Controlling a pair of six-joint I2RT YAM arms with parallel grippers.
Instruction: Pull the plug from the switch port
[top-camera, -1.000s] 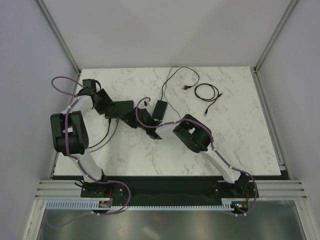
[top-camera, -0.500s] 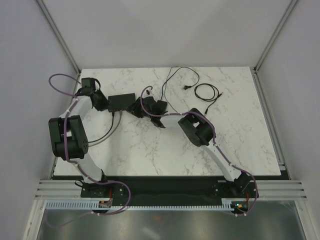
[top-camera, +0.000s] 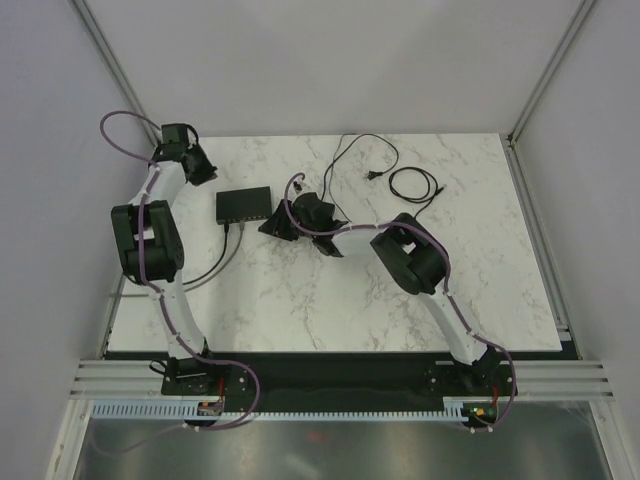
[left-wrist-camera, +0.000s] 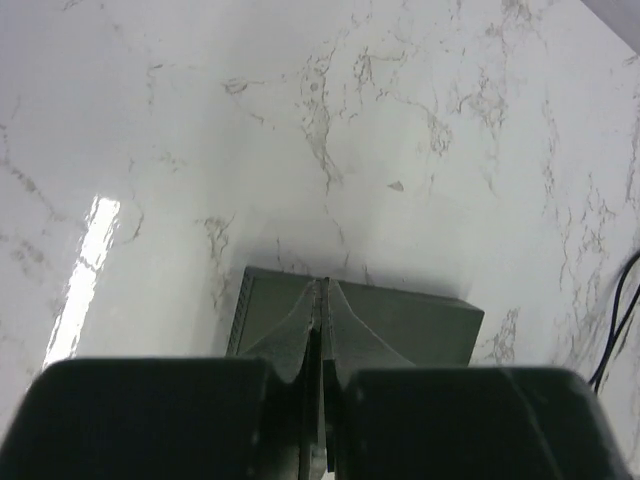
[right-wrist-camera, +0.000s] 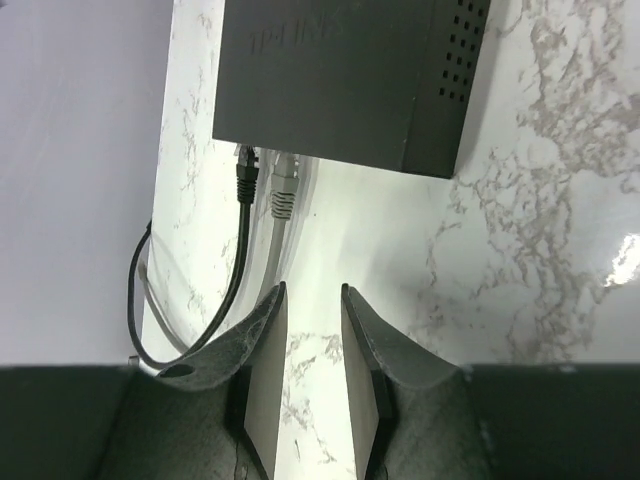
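The switch (top-camera: 245, 204) is lying flat on the marble table (top-camera: 300, 300), in the far left part of it, with its port edge facing the arms' side. In the right wrist view the switch (right-wrist-camera: 340, 70) is showing two plugs sitting in its ports side by side: a black plug (right-wrist-camera: 247, 182) and a grey plug (right-wrist-camera: 284, 192). Their cables (top-camera: 205, 272) are running together toward the left near side of the table.

The right gripper (right-wrist-camera: 312, 292) is hovering just beside the switch, near its port edge. Its fingers (right-wrist-camera: 262, 330) are standing partly apart and are gripping nothing; only bare table is showing between them.

The left gripper (left-wrist-camera: 322, 290) is hanging above the far left corner of the table, apart from the switch (left-wrist-camera: 410, 325). Its two fingers are pressing together with no gap, and nothing is held.

Further right, a small coiled cable (top-camera: 412, 185) and a long thin black cable (top-camera: 360, 150) are lying near the far edge.
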